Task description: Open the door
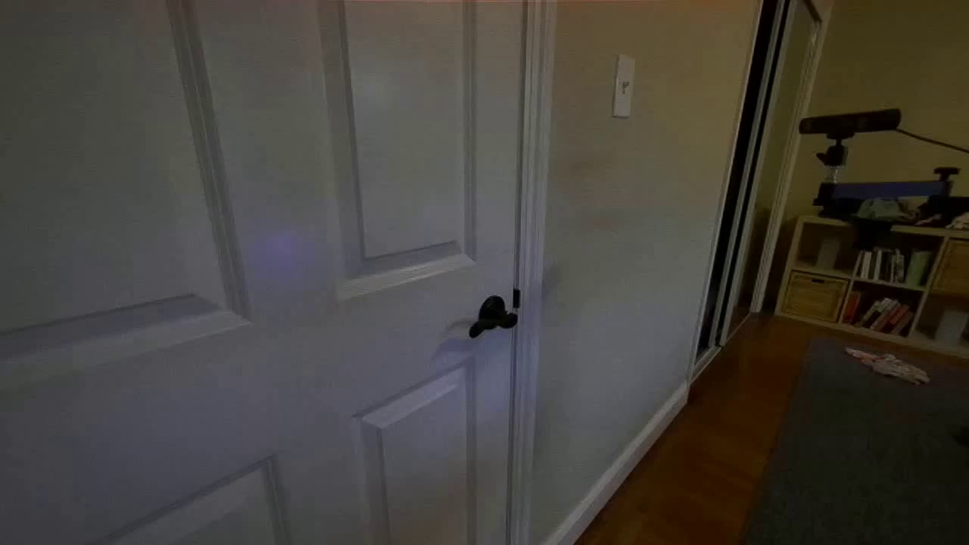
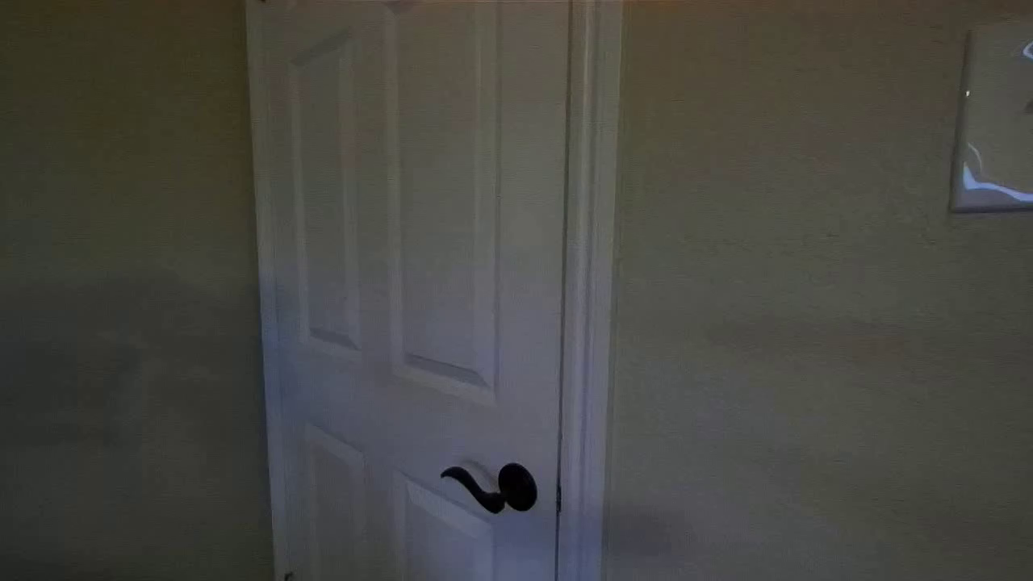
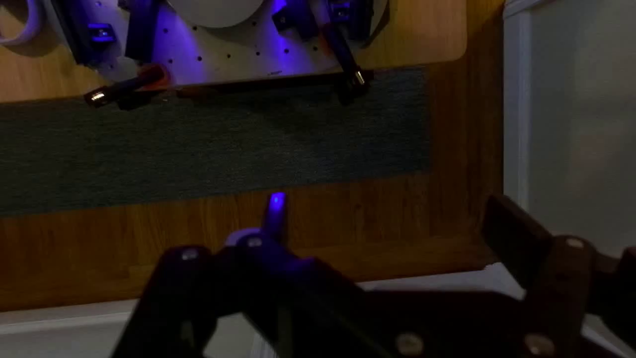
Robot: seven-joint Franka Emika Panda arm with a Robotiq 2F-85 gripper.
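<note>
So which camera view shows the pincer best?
The wrist view: the pincer fills much of the lower half, dark, its fingers spread apart. Both exterior views show the door, but none of the pincer.

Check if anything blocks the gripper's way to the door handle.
Nothing visible does. In both exterior views, no object covers the handle or the door around it. The gripper, open, shows only in the wrist view, so the full path between them is unconfirmed.

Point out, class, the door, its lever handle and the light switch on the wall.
Door point(image 2: 440, 266): in an exterior view, on a tall upper panel.
Lever handle point(image 2: 514, 487): in an exterior view, on its round base plate.
Light switch point(image 1: 623, 86): in an exterior view, at the middle of its plate.
</note>
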